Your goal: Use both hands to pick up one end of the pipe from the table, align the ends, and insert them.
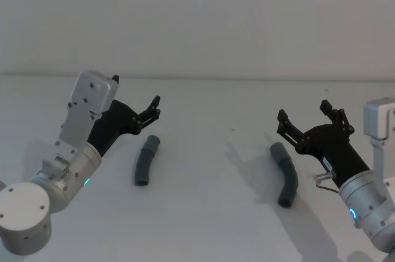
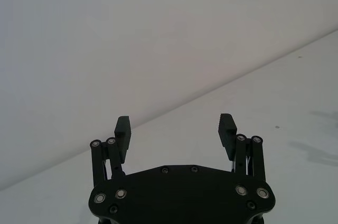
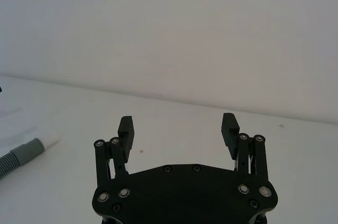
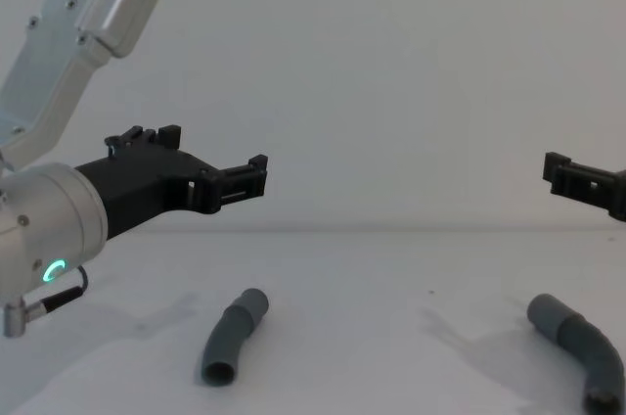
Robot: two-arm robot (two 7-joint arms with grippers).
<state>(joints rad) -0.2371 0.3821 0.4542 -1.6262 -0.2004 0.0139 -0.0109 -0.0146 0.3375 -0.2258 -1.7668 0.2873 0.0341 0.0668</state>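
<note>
Two bent dark-grey pipe pieces lie apart on the white table (image 1: 210,212). The left piece (image 1: 147,161) (image 4: 233,335) lies just in front of my left gripper (image 1: 136,92) (image 2: 175,123) (image 4: 215,154), which hovers above the table, open and holding nothing. Just left of my right gripper (image 1: 303,111) (image 3: 177,122) (image 4: 562,172), which is also open, empty and raised, lies the right piece (image 1: 285,174) (image 4: 582,345). The right wrist view catches a ribbed pipe (image 3: 18,155) with a grey collar and a white plug tip (image 3: 50,140), lying off to one side of the fingers.
A plain pale wall (image 1: 197,15) rises behind the table's far edge. Bare white tabletop (image 4: 391,337) stretches between the two pipe pieces. Silver arm links (image 1: 86,104) (image 1: 379,120) stand at the left and right sides.
</note>
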